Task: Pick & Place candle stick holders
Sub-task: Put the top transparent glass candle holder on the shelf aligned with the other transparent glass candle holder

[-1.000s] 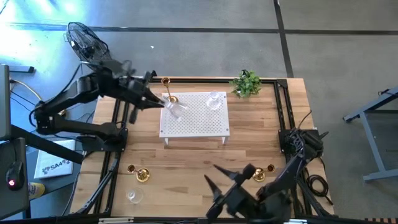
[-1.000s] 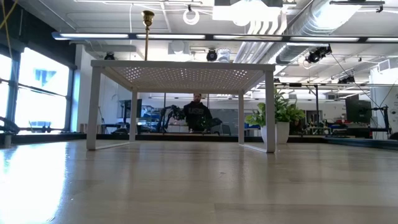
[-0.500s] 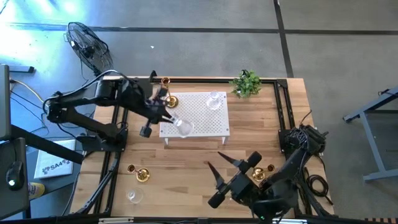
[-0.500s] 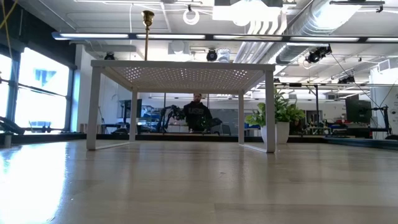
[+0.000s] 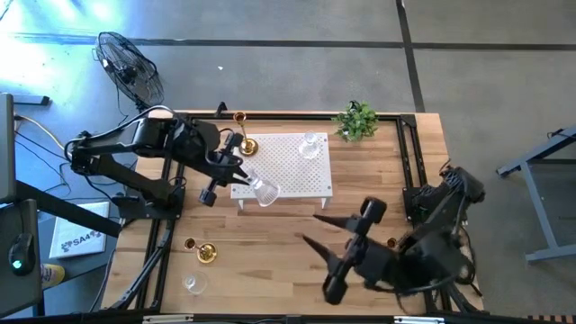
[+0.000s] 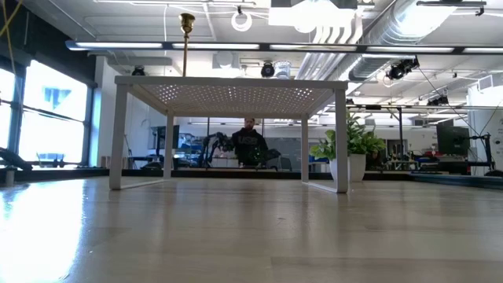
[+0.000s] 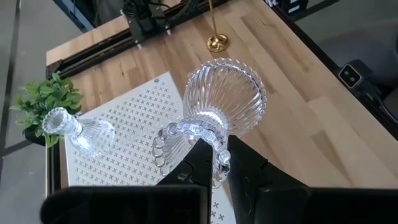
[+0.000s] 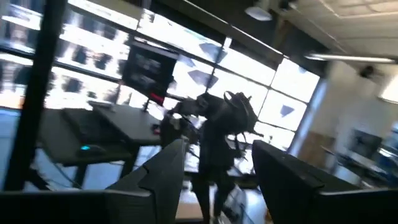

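Carrying step in hand: a clear glass holder [image 5: 263,188] is pinched by the rim of its small cup end in the closed left hand [image 5: 241,174], tilted, over the 7 o'clock corner of the white perforated stand [image 5: 297,175]. On the stand, a gold holder [image 5: 246,143] sits at 10 o'clock and a second glass holder [image 5: 310,145] at 1 o'clock. More holders are left on the desk [image 5: 270,243]: gold [image 5: 206,255] and glass [image 5: 193,284] at 7 o'clock. The right hand [image 5: 326,241] is raised at 5 o'clock, jaws spread, nothing held. Next move judged: the glass is to be handed to the right hand, which grips it before the left releases.
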Tool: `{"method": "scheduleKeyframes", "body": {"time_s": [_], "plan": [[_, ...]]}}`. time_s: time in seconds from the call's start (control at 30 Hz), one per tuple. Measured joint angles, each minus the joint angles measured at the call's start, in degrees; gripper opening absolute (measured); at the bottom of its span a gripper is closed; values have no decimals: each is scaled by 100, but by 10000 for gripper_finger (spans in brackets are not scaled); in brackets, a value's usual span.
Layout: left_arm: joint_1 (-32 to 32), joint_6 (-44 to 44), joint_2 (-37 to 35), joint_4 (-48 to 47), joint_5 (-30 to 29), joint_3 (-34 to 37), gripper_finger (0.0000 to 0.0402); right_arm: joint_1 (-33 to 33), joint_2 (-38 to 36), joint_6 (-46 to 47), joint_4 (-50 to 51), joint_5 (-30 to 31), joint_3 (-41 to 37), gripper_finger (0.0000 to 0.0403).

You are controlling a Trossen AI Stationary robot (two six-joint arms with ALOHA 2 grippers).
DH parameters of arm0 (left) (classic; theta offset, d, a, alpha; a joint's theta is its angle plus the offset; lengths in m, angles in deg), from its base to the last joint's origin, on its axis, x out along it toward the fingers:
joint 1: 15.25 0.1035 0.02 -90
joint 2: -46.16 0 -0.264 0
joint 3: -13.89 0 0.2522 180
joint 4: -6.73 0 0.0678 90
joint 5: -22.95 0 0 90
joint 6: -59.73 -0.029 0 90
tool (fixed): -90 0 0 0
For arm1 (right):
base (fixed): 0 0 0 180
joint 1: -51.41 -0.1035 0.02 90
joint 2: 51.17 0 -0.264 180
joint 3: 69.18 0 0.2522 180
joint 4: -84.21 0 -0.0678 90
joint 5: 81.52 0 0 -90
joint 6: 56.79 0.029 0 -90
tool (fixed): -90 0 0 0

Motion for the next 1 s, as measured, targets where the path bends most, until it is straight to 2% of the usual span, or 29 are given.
{"method": "scheduleKeyframes", "body": {"time_s": [0.07, 0.2, 0.23, 0.37, 0.6, 0.73, 1.0], "plan": [[0, 0, 3, -5, -1, 0, 18, 159, -326, 748, 1023, -655, 0, 181], [0, 0, 20, -8, 9, 0, 18, 782, -1004, 2886, 3121, -2772, 0, 181], [0, 0, 26, -16, 9, 0, 18, 977, -1114, 3311, 3439, -3074, 0, 181], [0, 0, 24, -143, 45, 0, 18, 1704, -1277, 4233, 4542, -3325, 4, 181], [0, 2, 24, -335, 50, 0, 18, 2649, -885, 5091, 5326, -5229, -2, 181], [0, 2, 24, -454, 83, 0, 18, 2976, -563, 5388, 5474, -5645, -2, 181], [0, -60, 24, -587, 59, 0, 18, 3383, -105, 5981, 4922, -5812, -7, 181]]}}
